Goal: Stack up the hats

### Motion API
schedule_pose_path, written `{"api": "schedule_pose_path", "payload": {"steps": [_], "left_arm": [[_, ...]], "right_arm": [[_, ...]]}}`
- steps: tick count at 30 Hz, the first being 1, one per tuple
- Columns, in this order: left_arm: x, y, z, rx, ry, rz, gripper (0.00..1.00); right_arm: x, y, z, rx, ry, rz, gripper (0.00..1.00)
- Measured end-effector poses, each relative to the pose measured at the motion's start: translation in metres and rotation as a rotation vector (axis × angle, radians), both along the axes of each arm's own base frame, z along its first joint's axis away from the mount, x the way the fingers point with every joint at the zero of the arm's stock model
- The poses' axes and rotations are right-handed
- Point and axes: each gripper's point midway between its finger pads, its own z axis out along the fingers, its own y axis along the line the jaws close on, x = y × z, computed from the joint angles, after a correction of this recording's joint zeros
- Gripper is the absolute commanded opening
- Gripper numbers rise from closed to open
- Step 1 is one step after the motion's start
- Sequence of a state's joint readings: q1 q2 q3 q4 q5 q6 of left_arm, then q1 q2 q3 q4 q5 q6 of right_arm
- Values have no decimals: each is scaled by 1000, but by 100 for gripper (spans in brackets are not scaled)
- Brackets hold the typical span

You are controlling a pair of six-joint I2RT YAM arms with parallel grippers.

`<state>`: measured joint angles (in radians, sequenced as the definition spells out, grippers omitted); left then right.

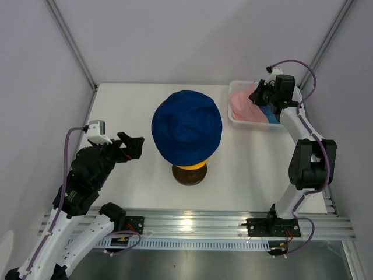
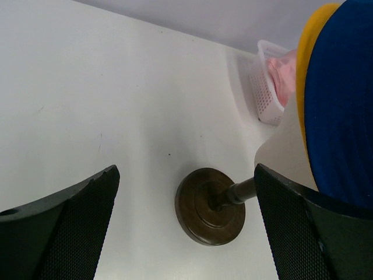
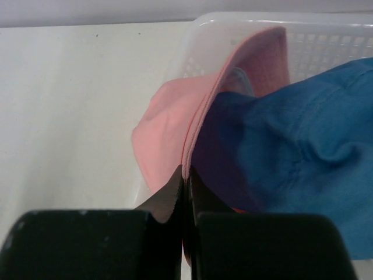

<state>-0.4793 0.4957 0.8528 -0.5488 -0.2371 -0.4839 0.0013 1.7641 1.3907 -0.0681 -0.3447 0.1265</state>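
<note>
At basket (image 3: pixel 233 17): right hand (image 3: pixel 186 174) clamped on pink hat (image 3: pixel 166 119) brim | left hand (image 1: pixel 134 146) apart

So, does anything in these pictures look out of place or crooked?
Only slightly: the pink hat spills over the rim of the white basket, its brim pinched in the right claw, with the sky blue hat crumpled beside it. The navy hat sits evenly over the yellow hat.
</note>
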Motion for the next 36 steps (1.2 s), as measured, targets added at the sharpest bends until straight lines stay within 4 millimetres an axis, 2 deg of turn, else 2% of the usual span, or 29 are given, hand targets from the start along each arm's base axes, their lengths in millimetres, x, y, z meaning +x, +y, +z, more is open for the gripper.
{"api": "schedule_pose_path", "payload": {"steps": [3, 6, 11, 13, 16, 20, 23, 26, 28, 30, 33, 36], "left_arm": [[2, -3, -3, 12, 13, -13, 99], [5, -5, -7, 26, 27, -16, 100], [6, -8, -10, 30, 40, -28, 100], [6, -9, -10, 29, 40, -35, 99], [5, -9, -10, 26, 38, -39, 100], [2, -8, -5, 16, 19, -41, 99], [-1, -7, -1, 7, 2, -42, 99], [-5, -6, 4, -6, -19, -44, 99], [-8, -5, 7, -18, -33, -46, 99], [-10, -4, 9, -27, -43, -46, 99], [-14, -1, 13, -37, -62, -45, 100], [-18, 2, 18, -49, -83, -35, 100]], "right_arm": [[-3, 10, 16, 44, 6, 8, 0], [-5, 18, 57, 213, -26, 24, 0], [-2, -4, 168, 566, -203, 27, 0], [-4, -1, 205, 649, -255, 47, 0], [-17, 31, 259, 743, -319, 135, 0], [-47, 95, 332, 827, -393, 291, 0], [-79, 141, 392, 878, -477, 417, 0], [-115, 184, 440, 952, -537, 540, 0], [-135, 205, 456, 1003, -541, 602, 0], [-156, 233, 462, 1052, -513, 665, 0], [-179, 273, 456, 1087, -446, 727, 0], [-206, 315, 442, 1085, -359, 784, 0]]}}
